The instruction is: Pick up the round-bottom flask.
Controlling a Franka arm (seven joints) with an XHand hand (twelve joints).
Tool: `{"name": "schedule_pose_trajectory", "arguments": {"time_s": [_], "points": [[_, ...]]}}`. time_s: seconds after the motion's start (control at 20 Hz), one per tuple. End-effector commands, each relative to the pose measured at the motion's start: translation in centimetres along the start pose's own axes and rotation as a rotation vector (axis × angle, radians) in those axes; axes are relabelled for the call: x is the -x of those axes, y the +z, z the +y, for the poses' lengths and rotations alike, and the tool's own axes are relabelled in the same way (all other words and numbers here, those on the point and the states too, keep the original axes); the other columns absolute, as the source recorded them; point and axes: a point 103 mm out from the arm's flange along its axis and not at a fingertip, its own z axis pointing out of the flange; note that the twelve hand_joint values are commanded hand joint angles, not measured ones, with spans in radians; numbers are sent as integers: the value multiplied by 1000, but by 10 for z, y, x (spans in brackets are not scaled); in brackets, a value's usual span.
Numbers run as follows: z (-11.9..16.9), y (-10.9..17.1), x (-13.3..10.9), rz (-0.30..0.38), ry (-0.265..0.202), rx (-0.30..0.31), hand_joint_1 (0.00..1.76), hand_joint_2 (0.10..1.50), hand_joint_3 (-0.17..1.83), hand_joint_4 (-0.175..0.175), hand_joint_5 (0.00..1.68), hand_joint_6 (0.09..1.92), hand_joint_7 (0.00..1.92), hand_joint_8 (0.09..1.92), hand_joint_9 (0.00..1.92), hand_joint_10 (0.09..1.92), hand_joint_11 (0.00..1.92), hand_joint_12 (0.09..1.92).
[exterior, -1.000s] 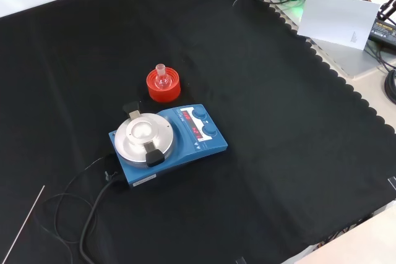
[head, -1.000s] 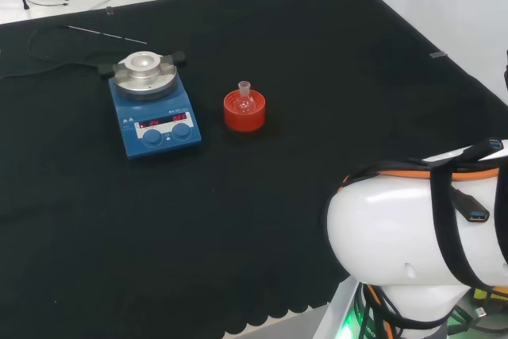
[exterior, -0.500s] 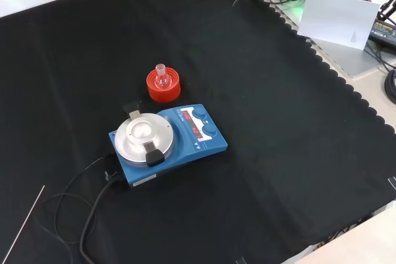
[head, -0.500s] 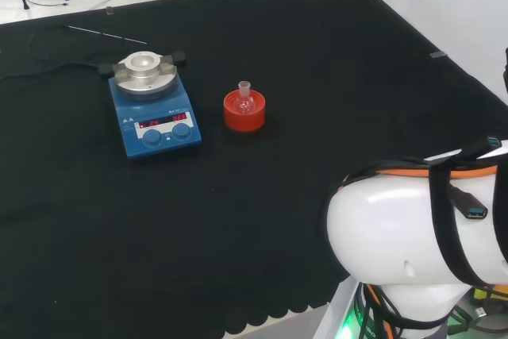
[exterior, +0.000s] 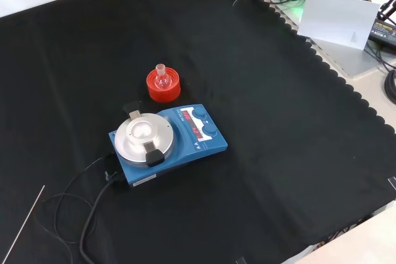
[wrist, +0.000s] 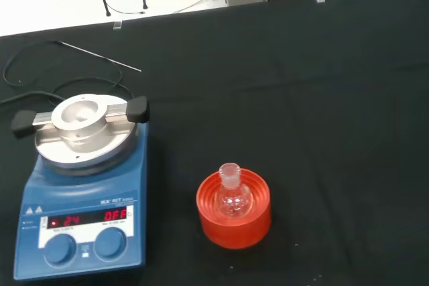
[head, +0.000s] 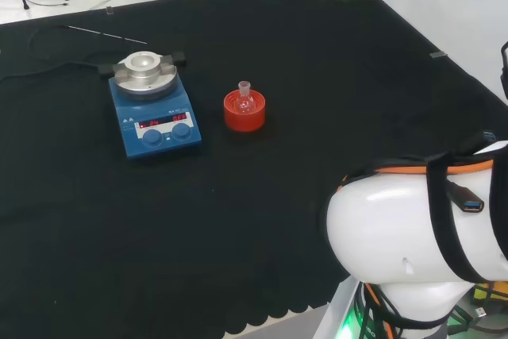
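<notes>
Round-bottom flask (wrist: 229, 195) upright on red stand (wrist: 234, 218), untouched.

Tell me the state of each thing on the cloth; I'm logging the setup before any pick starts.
Round-bottom flask: upright, neck up, seated in its stand, untouched.
Red ribbed stand: on the cloth beside the stirrer, apart from it, carrying the flask.
Blue hotplate stirrer: red displays lit, metal block on its top plate.
Thin metal rod: lying flat on the cloth behind the stirrer.
</notes>
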Motion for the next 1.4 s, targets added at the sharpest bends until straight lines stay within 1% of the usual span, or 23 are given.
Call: {"name": "schedule_pose_trajectory", "arguments": {"time_s": [0.05, 0.15, 0.25, 0.4, 0.6, 0.7, 0.85, 0.95, 1.05, 1.3, 1.4], "points": [[56, 61, 23, 222, -17, 28, 812, 724, 608, 22, 343, 87, 228, 497, 337, 601, 0, 1124], [76, 79, 25, 239, -33, 34, 893, 622, 730, 25, 357, 87, 238, 506, 357, 604, 0, 1170], [94, 95, 24, 273, -42, 28, 916, 575, 774, 26, 363, 87, 234, 508, 362, 605, 0, 1183], [116, 121, 18, 295, -67, 5, 910, 542, 780, 26, 367, 87, 213, 502, 353, 602, 0, 1184], [137, 155, 11, 321, -72, -20, 870, 533, 749, 27, 372, 87, 203, 504, 346, 607, 0, 1172], [142, 165, 9, 329, -73, -12, 843, 546, 693, 28, 383, 87, 186, 507, 334, 616, 0, 1158], [150, 179, 7, 360, -67, -1, 757, 595, 492, 31, 411, 87, 104, 492, 196, 645, 0, 1101], [154, 191, 7, 385, -58, 11, 733, 617, 410, 33, 423, 87, 66, 481, 138, 659, 0, 1053], [158, 202, 10, 409, -50, 37, 743, 621, 382, 34, 429, 87, 47, 473, 117, 662, 0, 1035], [163, 227, 18, 454, -26, 66, 811, 621, 368, 34, 497, 87, 33, 464, 108, 662, 0, 1018], [166, 237, 23, 466, -18, 64, 824, 622, 368, 36, 519, 87, 27, 460, 107, 662, 0, 1015]]}}
